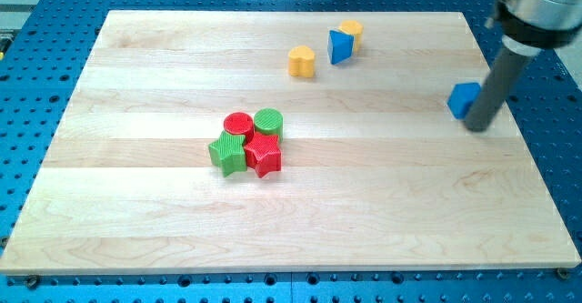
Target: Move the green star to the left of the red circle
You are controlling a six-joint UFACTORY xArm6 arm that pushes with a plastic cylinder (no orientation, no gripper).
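Observation:
The green star (226,152) lies near the board's middle, just below and left of the red circle (239,125) and touching it. A green circle (268,122) sits right of the red circle, and a red star (264,154) sits right of the green star; the four form a tight cluster. My tip (479,126) is far off at the view's right, touching the right side of a blue block (464,98), well away from the cluster.
A yellow heart (302,62) lies at the upper middle. A blue block (339,45) and a yellow block (351,33) sit together to its right. The wooden board (136,230) rests on a blue perforated table.

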